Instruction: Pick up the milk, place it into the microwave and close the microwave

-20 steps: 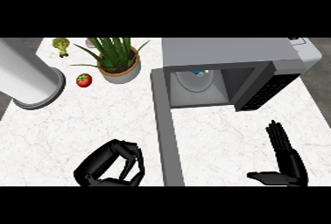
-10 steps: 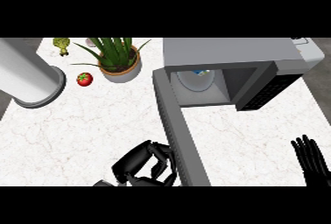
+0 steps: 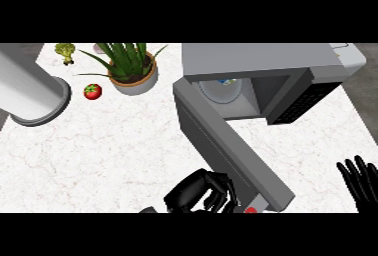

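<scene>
at six o'clock the left hand [image 3: 198, 194] was curled shut, holding nothing, pressed beside the open microwave door [image 3: 229, 150]. at four o'clock the right hand [image 3: 362, 181] rested with fingers spread. the milk [image 3: 224, 85] already sat inside the microwave [image 3: 273, 62] at one o'clock. the hand might slip off the door's edge, leaving it ajar.

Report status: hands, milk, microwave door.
Left hand curled, at the grey microwave door's outer end. Right hand open, resting at lower right. Milk seems inside the grey box microwave, mostly hidden. Door not closed.
</scene>
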You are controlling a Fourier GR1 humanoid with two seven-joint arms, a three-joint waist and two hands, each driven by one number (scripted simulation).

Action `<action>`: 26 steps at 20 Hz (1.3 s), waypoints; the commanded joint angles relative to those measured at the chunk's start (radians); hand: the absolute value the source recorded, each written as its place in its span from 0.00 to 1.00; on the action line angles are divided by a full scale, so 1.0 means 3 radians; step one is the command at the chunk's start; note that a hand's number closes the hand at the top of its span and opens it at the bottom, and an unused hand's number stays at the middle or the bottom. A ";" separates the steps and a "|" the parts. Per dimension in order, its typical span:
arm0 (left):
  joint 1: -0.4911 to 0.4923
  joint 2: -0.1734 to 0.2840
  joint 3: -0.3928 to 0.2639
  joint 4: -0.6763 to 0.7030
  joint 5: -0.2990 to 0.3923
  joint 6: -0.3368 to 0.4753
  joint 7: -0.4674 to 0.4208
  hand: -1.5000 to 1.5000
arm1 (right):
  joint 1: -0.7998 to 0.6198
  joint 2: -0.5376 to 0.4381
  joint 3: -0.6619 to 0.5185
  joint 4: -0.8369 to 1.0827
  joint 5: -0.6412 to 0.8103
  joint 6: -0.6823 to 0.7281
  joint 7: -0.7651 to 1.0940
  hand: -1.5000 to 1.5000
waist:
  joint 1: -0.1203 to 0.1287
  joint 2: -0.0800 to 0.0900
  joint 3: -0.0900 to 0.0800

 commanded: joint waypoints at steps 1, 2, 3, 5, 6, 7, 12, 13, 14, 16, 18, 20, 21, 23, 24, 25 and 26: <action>-0.0262 -0.0031 -0.0550 0.0211 0.0233 0.0552 0.0099 1.00 | 0.0015 -0.0160 0.0036 -0.0380 -0.0306 0.0332 0.0147 0.00 | -0.0056 0.0018 -0.0002; -0.0336 -0.0031 -0.0606 0.0101 0.0374 0.0669 0.0157 1.00 | 0.0193 -0.0093 0.0123 -0.0519 -0.0298 0.0367 0.0089 0.00 | -0.0101 0.0006 -0.0001; -0.0466 -0.0031 -0.0679 0.0143 0.0379 0.0826 0.0141 1.00 | 0.0085 -0.0102 0.0136 -0.0605 -0.0321 0.0242 0.0261 0.00 | -0.0076 0.0016 -0.0003; -0.0616 -0.0030 -0.0778 0.0170 0.0505 0.1048 0.0131 1.00 | -0.0044 -0.0131 0.0133 -0.0662 -0.0455 0.0201 0.0401 0.00 | -0.0075 0.0032 -0.0002; -0.0603 -0.0030 -0.0797 0.0197 0.0547 0.1162 0.0091 1.00 | 0.0106 -0.0187 0.0155 -0.0846 -0.0485 0.0269 0.0431 0.00 | -0.0137 0.0023 -0.0006; -0.0689 -0.0029 -0.0801 0.0235 0.0642 0.1170 0.0127 1.00 | 0.0066 -0.0303 0.0092 -0.0905 -0.0582 0.0306 0.0513 0.00 | -0.0158 0.0033 -0.0008; -0.1091 -0.0028 -0.0775 0.0381 0.0881 0.1585 0.0128 1.00 | 0.0133 -0.0221 0.0319 -0.1175 -0.0589 0.0233 0.0701 0.00 | -0.0253 0.0060 -0.0009; -0.1073 -0.0028 -0.0775 0.0412 0.0910 0.1686 0.0070 1.00 | 0.0078 -0.0277 0.0292 -0.1165 -0.0649 0.0250 0.0742 0.00 | -0.0273 0.0080 -0.0013; -0.1180 -0.0029 -0.0729 0.0405 0.1035 0.1728 0.0053 1.00 | 0.0078 -0.0293 0.0237 -0.1240 -0.0712 0.0193 0.0788 0.00 | -0.0247 0.0070 -0.0010; -0.1353 -0.0030 -0.0667 0.0411 0.1166 0.1876 0.0145 1.00 | 0.0120 -0.0294 0.0273 -0.1262 -0.0794 0.0217 0.0834 0.00 | -0.0301 0.0075 -0.0006; -0.1472 -0.0031 -0.0639 0.0540 0.1250 0.1944 0.0057 1.00 | 0.0117 -0.0289 0.0342 -0.1426 -0.0791 0.0141 0.0947 0.00 | -0.0324 0.0085 -0.0010; -0.1588 -0.0031 -0.0617 0.0665 0.1342 0.2042 -0.0013 1.00 | 0.0134 -0.0322 0.0308 -0.1449 -0.0823 0.0140 0.0971 0.00 | -0.0364 0.0097 -0.0006; -0.1641 -0.0032 -0.0592 0.0738 0.1407 0.2069 0.0004 1.00 | 0.0089 -0.0365 0.0260 -0.1448 -0.0885 0.0159 0.0973 0.00 | -0.0374 0.0110 -0.0003; -0.1831 -0.0032 -0.0499 0.0838 0.1477 0.2109 -0.0006 1.00 | 0.0115 -0.0344 0.0320 -0.1566 -0.0920 0.0055 0.1103 0.00 | -0.0402 0.0117 -0.0007; -0.1928 -0.0032 -0.0449 0.0894 0.1536 0.2131 0.0010 1.00 | 0.0140 -0.0351 0.0327 -0.1579 -0.0922 0.0082 0.1096 0.00 | -0.0431 0.0118 -0.0003; -0.1938 -0.0032 -0.0484 0.0915 0.1600 0.2157 -0.0030 1.00 | 0.0150 -0.0391 0.0295 -0.1588 -0.0972 0.0072 0.1144 0.00 | -0.0440 0.0123 -0.0003; -0.1977 -0.0032 -0.0430 0.0966 0.1683 0.2124 -0.0087 1.00 | 0.0131 -0.0377 0.0299 -0.1628 -0.1010 0.0031 0.1170 0.00 | -0.0425 0.0133 -0.0004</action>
